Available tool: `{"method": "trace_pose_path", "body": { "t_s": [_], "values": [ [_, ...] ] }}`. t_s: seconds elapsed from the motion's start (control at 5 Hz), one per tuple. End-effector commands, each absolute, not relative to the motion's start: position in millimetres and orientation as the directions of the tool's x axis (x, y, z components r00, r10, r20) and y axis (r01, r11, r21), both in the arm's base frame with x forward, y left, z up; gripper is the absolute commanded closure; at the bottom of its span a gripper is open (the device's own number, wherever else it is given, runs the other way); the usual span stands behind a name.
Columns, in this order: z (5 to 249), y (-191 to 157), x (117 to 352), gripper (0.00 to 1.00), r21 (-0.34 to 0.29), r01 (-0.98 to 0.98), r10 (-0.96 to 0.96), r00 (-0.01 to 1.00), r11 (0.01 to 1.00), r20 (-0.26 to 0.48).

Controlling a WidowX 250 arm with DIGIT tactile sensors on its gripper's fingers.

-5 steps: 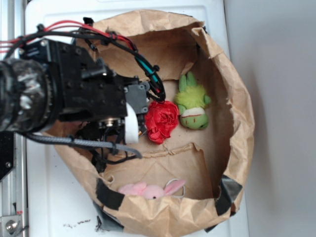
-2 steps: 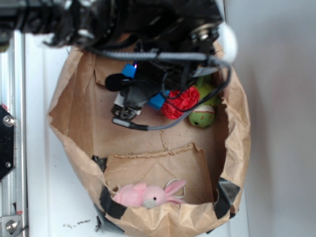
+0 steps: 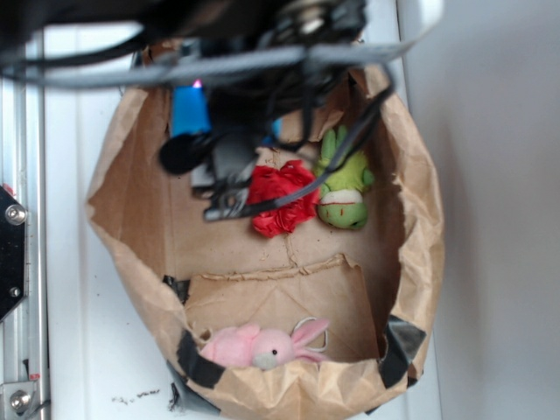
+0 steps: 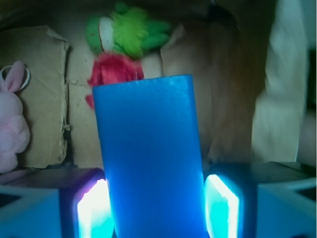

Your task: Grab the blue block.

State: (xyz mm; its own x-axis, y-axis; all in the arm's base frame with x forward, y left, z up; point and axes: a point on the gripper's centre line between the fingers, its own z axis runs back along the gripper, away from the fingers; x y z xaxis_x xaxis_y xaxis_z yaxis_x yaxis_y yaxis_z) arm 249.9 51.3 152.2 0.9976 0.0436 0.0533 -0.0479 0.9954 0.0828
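Gripper [image 4: 154, 208]: jaws clamped on the blue block [image 4: 148, 158], pads w/ lit faces pressing both long sides; block stands up between them. In the exterior view the block [image 3: 189, 109] hangs above the paper bag [image 3: 420, 254] floor, clear of the red flower [image 3: 282, 199] and green plush [image 3: 343, 188]. Step: grasp made, lift phase. Next, you likely need only hold clamp force and raise straight, avoiding bag walls.
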Motion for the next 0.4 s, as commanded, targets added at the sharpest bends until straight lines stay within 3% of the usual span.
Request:
{"method": "trace_pose_path", "body": {
  "t_s": [0.0,0.2],
  "values": [
    [165.1,2.3,245.7,1.0,0.149,-0.05,0.022,0.982,0.988,0.185],
    [160.8,-4.0,253.0,1.0,0.15,-0.008,-0.021,0.981,0.989,0.192]
  ]
}}
